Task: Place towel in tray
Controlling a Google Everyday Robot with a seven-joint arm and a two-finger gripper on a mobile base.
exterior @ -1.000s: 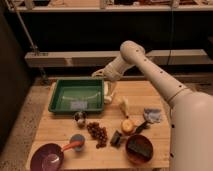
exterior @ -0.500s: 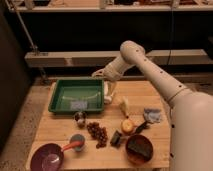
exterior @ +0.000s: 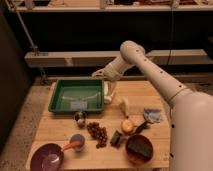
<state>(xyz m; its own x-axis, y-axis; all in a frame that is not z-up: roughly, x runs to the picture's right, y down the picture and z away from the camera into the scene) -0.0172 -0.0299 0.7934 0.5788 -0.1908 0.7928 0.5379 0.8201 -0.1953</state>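
A green tray (exterior: 64, 103) sits at the back left of the wooden table. A white towel (exterior: 106, 93) is on the table just outside the tray's right side. A small white patch (exterior: 77, 105) lies on the tray floor. My gripper (exterior: 99, 74) is above the tray's back right corner, over the towel. I cannot tell whether it is touching the towel.
A crumpled blue-grey cloth (exterior: 152, 116), an orange (exterior: 128, 125), a white object (exterior: 124, 106), a small can (exterior: 80, 118), a brown cluster (exterior: 97, 133), a dark bowl (exterior: 139, 148), a blue cup (exterior: 77, 142) and a purple bowl (exterior: 48, 157) stand on the table in front of the tray.
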